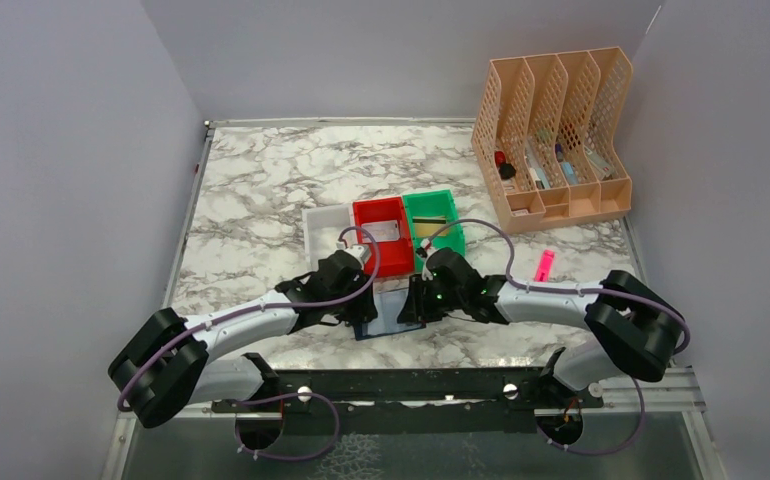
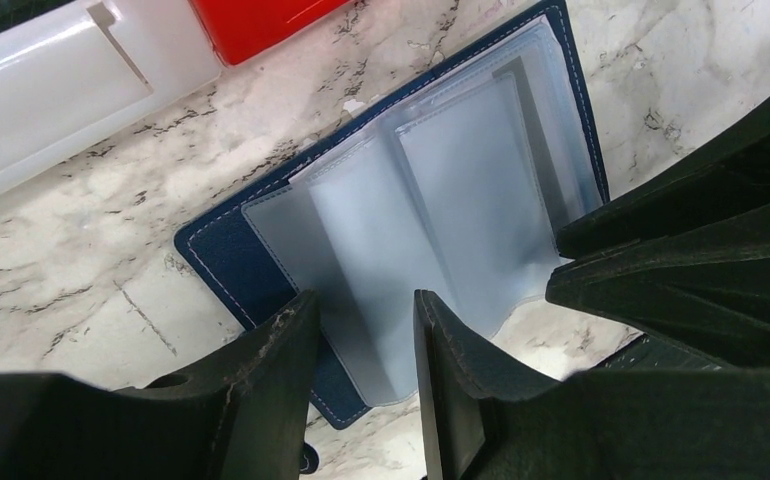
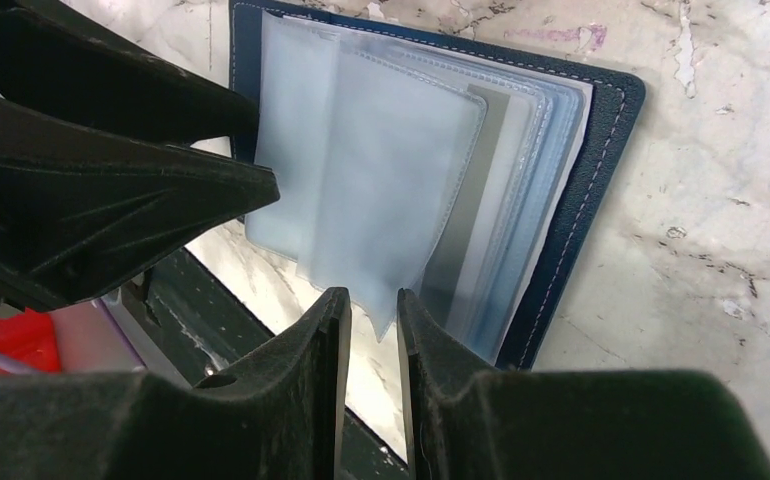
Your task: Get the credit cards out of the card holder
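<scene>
The card holder (image 2: pixel 223 252) lies open on the marble table, navy cover down, with its clear pale-blue sleeves (image 2: pixel 461 180) fanned upward. A silvery-grey credit card (image 3: pixel 468 205) shows edge-on inside one sleeve. My left gripper (image 2: pixel 366 300) is open, its jaws standing apart astride the near edge of a sleeve. My right gripper (image 3: pixel 373 295) is open by a narrow gap, and the corner of a sleeve (image 3: pixel 381 325) pokes into that gap. From above, both grippers (image 1: pixel 361 305) (image 1: pixel 416 300) meet over the card holder (image 1: pixel 383 326) and hide most of it.
White (image 1: pixel 323 225), red (image 1: pixel 383 235) and green (image 1: pixel 433 220) bins stand in a row just behind the card holder. A small pink stick (image 1: pixel 544 265) lies to the right. A tan file organizer (image 1: pixel 551 140) stands at the back right.
</scene>
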{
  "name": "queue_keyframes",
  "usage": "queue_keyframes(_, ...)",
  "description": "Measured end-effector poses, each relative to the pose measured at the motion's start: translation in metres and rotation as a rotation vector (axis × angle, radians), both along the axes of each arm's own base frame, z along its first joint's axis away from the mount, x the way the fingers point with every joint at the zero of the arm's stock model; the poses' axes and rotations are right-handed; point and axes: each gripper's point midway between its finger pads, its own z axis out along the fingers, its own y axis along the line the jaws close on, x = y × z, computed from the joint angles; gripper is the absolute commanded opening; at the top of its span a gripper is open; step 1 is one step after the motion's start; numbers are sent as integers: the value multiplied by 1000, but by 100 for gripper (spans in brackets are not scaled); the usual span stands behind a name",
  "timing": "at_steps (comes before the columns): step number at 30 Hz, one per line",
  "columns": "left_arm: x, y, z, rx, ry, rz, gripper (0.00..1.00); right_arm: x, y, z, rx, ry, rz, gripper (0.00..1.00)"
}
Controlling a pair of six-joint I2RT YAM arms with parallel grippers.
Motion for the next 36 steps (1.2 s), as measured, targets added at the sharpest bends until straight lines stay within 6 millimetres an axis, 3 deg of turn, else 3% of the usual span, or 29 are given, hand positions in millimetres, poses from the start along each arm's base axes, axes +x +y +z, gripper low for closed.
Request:
queue_keyframes(8, 1, 1, 0, 3, -4, 10, 40, -2, 10, 6, 52, 9, 25, 31)
queue_keyframes(16, 4, 5, 13, -32, -52, 47, 40, -9, 28, 1, 110, 77, 86, 32)
queue_keyframes(22, 4, 7, 14, -37, -59, 58, 40, -3, 35, 10, 120, 56, 83, 32)
queue_keyframes(29, 2, 10, 2, -4, -32, 54, 40, 8, 17, 5, 10, 13, 16, 33)
queue_keyframes(36, 2, 10, 1, 5, -29, 49, 40, 23, -2, 23, -52, -86, -58, 36)
